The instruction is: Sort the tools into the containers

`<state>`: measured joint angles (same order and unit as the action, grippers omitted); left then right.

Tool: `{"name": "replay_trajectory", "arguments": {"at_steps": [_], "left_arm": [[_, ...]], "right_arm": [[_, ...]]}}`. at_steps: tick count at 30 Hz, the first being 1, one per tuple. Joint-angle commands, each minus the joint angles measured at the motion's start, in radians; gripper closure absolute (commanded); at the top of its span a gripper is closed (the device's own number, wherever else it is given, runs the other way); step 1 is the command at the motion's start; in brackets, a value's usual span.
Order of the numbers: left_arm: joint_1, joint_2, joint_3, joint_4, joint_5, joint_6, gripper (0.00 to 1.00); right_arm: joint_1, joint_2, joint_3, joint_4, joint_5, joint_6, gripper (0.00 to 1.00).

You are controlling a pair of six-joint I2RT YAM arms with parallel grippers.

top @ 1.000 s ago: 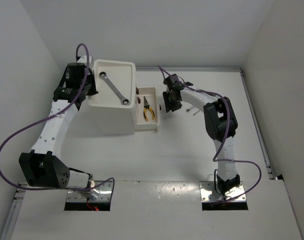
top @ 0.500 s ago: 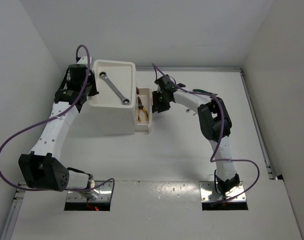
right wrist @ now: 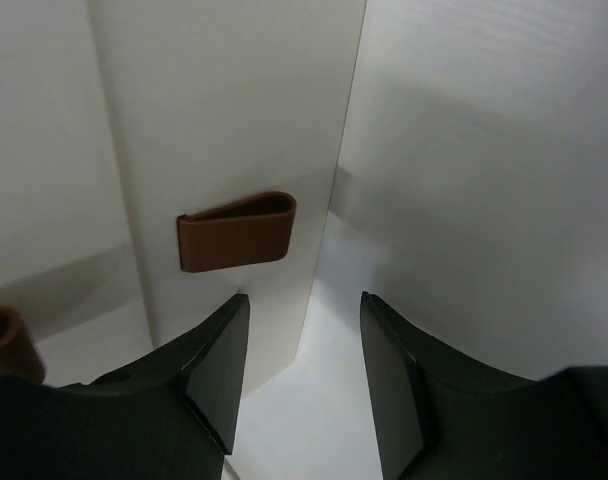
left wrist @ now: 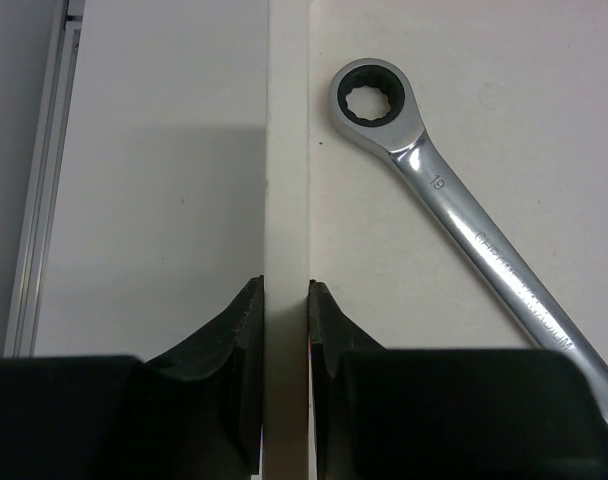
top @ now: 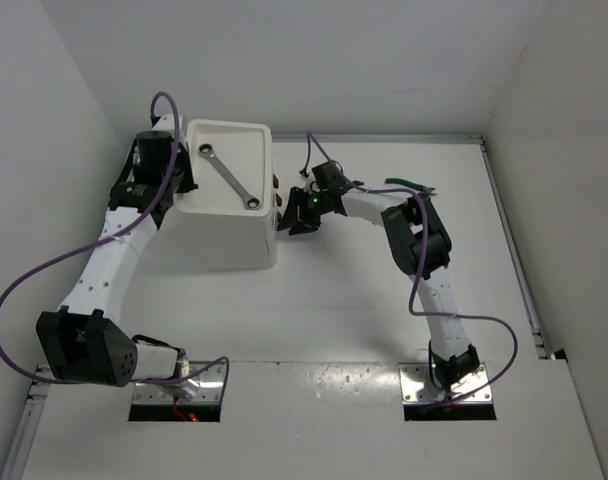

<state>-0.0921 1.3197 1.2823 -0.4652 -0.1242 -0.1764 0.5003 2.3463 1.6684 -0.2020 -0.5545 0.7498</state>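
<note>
The white drawer unit [top: 227, 240] stands at the back left with its right-side drawer pushed in. One silver wrench [top: 229, 177] lies diagonally in its tray top, and its ring end [left wrist: 376, 105] shows in the left wrist view. My left gripper [top: 182, 180] is shut on the tray's left rim [left wrist: 286, 200], one finger on each side of it. My right gripper [top: 290, 214] is open just in front of the closed drawer's face, below its brown handle [right wrist: 236, 232], holding nothing. Green-handled pliers [top: 408, 184] lie on the table behind the right arm. The yellow-handled pliers are hidden.
A second brown handle [right wrist: 4, 345] shows at the left edge of the right wrist view. The right forearm [top: 404, 230] arches over the table's middle. White walls close in on the left, the back and the right.
The right gripper moved left and pushed the open drawer, with the yellow-handled pliers in it, fully into the unit. Its jaws widened. The left gripper kept its hold on the rim.
</note>
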Motion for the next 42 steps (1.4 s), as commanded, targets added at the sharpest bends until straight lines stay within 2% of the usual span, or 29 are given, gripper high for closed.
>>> {"name": "replay_trajectory", "arguments": {"at_steps": [1,5,6,8,9,10,13,14,16,17,19,20,21,23,26,27,29,30,32,33,36,40,42], "left_arm": [[-0.037,0.006,-0.041,-0.050,0.110,-0.046,1.00],[-0.037,0.006,-0.041,-0.050,0.100,-0.037,1.00],[-0.037,0.006,-0.029,-0.050,0.100,-0.028,1.00],[-0.037,0.006,-0.020,-0.059,0.100,-0.014,1.00],[-0.037,0.006,-0.020,-0.059,0.110,0.004,0.96],[-0.037,0.006,-0.011,-0.059,0.133,0.023,0.86],[-0.037,0.006,-0.011,-0.070,0.181,0.041,0.66],[-0.037,0.006,-0.011,-0.070,0.196,0.055,0.52],[-0.037,0.006,-0.011,-0.079,0.221,0.066,0.41],[-0.037,0.006,-0.011,-0.079,0.239,0.081,0.34],[-0.037,0.006,-0.002,-0.079,0.262,0.093,0.33],[-0.037,0.006,-0.001,-0.090,0.262,0.094,0.33],[-0.037,0.006,-0.001,-0.090,0.262,0.094,0.33],[-0.037,0.006,-0.001,-0.090,0.249,0.094,0.33],[-0.026,0.006,0.008,-0.090,0.233,0.083,0.36],[-0.017,0.015,0.018,-0.090,0.233,0.083,0.43],[-0.017,0.024,0.031,-0.102,0.233,0.083,0.50],[-0.017,0.036,0.041,-0.116,0.233,0.083,0.59],[-0.017,0.047,0.052,-0.128,0.233,0.083,0.70],[-0.017,0.058,0.052,-0.141,0.233,0.083,0.87],[-0.017,0.079,0.072,-0.153,0.233,0.083,1.00],[-0.017,0.090,0.072,-0.162,0.273,0.094,1.00],[-0.017,0.099,0.072,-0.162,0.273,0.094,1.00]], "right_arm": [[0.018,0.005,0.002,0.165,-0.157,0.105,0.51],[-0.032,-0.076,-0.068,0.184,-0.223,0.040,0.51],[-0.080,-0.128,-0.126,0.197,-0.289,0.027,0.51],[-0.133,-0.179,-0.189,0.294,-0.367,0.026,0.50],[-0.182,-0.198,-0.231,0.312,-0.433,0.026,0.48],[-0.206,-0.232,-0.242,0.322,-0.462,-0.021,0.48],[-0.276,-0.251,-0.242,0.309,-0.608,-0.151,0.47],[-0.287,-0.261,-0.242,0.282,-0.636,-0.206,0.47],[-0.305,-0.275,-0.198,0.140,-0.650,-0.411,0.47],[-0.305,-0.288,-0.153,-0.005,-0.641,-0.637,0.47],[-0.296,-0.288,-0.104,-0.170,-0.630,-0.891,0.47],[-0.287,-0.288,-0.076,-0.276,-0.621,-1.094,0.47],[-0.287,-0.288,-0.076,-0.305,-0.621,-1.169,0.47],[-0.258,-0.297,-0.052,-0.306,-0.599,-1.274,0.46],[-0.217,-0.286,-0.024,-0.260,-0.575,-1.313,0.44],[-0.217,-0.286,-0.024,-0.199,-0.561,-1.322,0.44],[-0.189,-0.277,-0.036,-0.133,-0.561,-1.322,0.43],[-0.189,-0.277,-0.045,-0.060,-0.549,-1.322,0.43],[-0.164,-0.277,-0.084,0.014,-0.536,-1.322,0.43],[-0.164,-0.268,-0.084,0.050,-0.536,-1.322,0.43],[-0.155,-0.242,-0.084,0.105,-0.536,-1.336,0.43],[-0.146,-0.217,-0.096,0.197,-0.545,-1.336,0.47],[-0.146,-0.196,-0.057,0.161,-0.536,-1.325,0.47]]}}
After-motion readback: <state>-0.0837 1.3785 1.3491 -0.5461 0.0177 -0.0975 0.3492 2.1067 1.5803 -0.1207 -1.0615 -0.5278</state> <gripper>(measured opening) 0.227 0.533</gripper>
